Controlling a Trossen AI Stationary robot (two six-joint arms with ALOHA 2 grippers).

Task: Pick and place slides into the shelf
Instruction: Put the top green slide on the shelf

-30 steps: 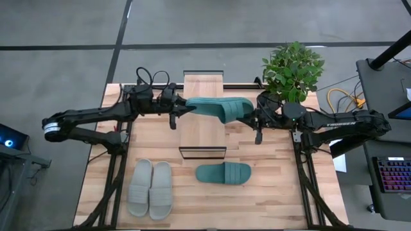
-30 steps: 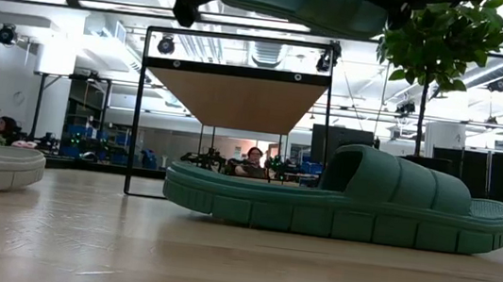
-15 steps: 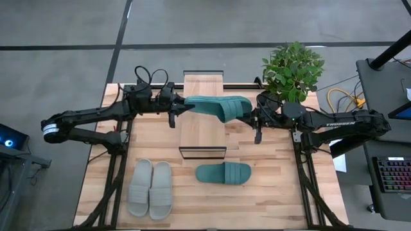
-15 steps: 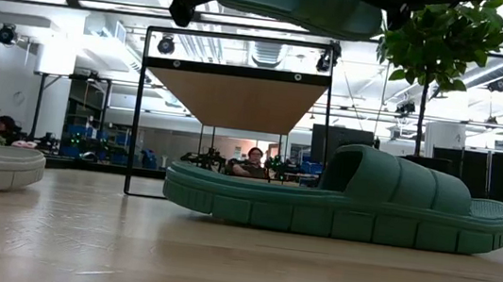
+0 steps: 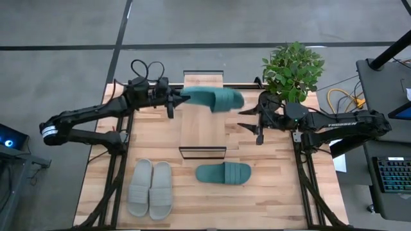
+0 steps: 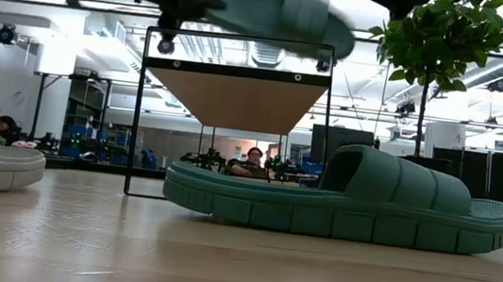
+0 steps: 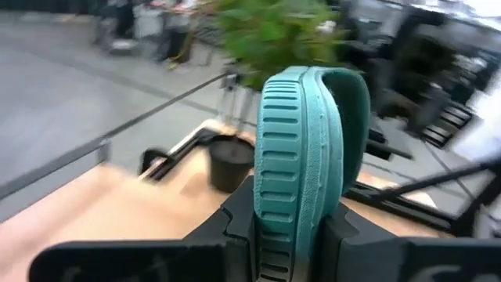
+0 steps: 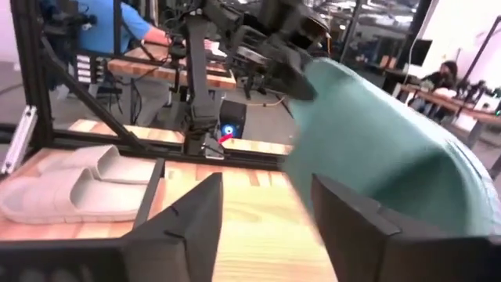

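On the wooden table [image 5: 160,138] stands the shelf [image 5: 203,126]. Above its plank the left gripper [image 5: 172,101], jaws clamped on one end, holds a teal sandal [image 5: 214,99]. The right gripper [image 5: 249,120] hangs beside the shelf, jaws apart and empty. The other teal sandal [image 5: 223,173] and the grey pair [image 5: 150,187] lie on the table.

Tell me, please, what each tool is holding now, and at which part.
The left tool grips one end of a teal slide, held above the shelf. The right tool is open and holds nothing.
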